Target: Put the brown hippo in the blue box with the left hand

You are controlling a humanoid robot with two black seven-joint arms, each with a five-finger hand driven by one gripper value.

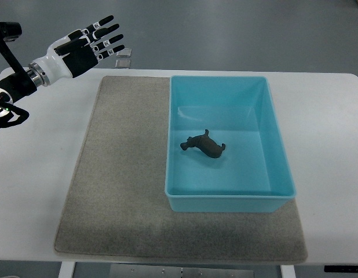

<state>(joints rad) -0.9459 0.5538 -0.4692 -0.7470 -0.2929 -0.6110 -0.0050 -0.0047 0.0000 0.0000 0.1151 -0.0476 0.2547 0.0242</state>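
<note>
A small brown hippo [204,145] lies on its side on the floor of the blue box [277,139], a little left of the box's middle. The box stands on the right half of a grey mat [121,174]. My left hand [101,39] hovers at the top left, past the mat's far left corner and well away from the box. Its fingers [111,39] are spread and it holds nothing. The right arm does not show.
The mat lies on a white table [327,127] with bare surface on both sides. Two small clear objects lie just beyond the table's far edge near my left hand. Grey floor lies beyond.
</note>
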